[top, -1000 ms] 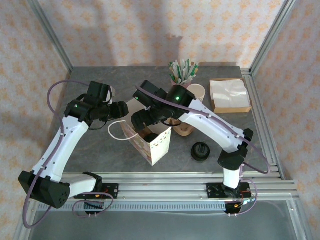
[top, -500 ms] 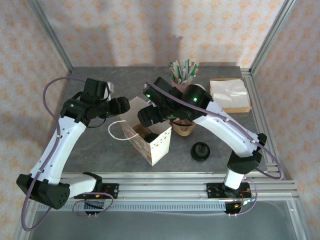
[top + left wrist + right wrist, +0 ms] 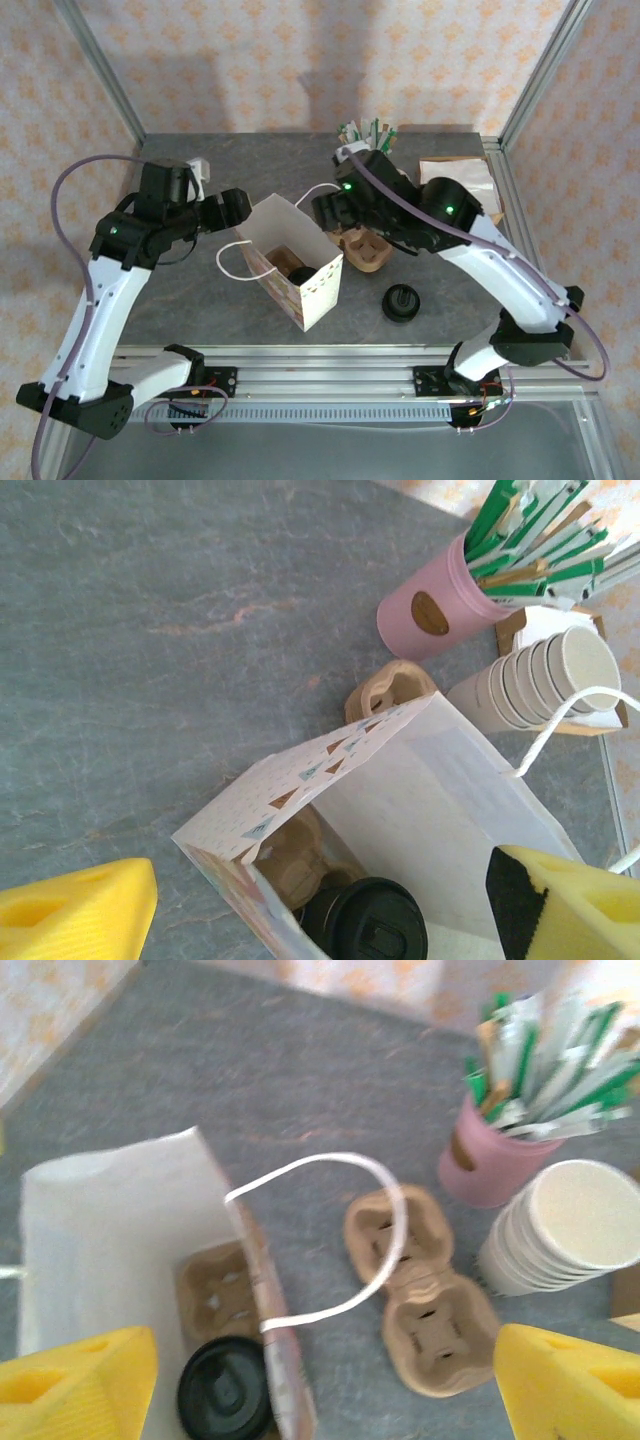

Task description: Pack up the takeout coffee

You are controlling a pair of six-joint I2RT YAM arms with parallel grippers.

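Takeout coffee cup with round black plastic lid (image 3: 298, 272) upright inside open white paper bag (image 3: 322, 288), frame centre, on grey surface (image 3: 180, 290). Spread wide, gripping nothing: left end effector (image 3: 232, 205) at bag's upper left, right end effector (image 3: 325, 212) at its upper right.

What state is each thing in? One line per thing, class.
paper bag, upright, mouth open
takeout coffee, lidded, inside the paper bag
loose cup carrier, empty, beside the bag
cup stack, lidless
left fingers, open, empty
right fingers, open, empty
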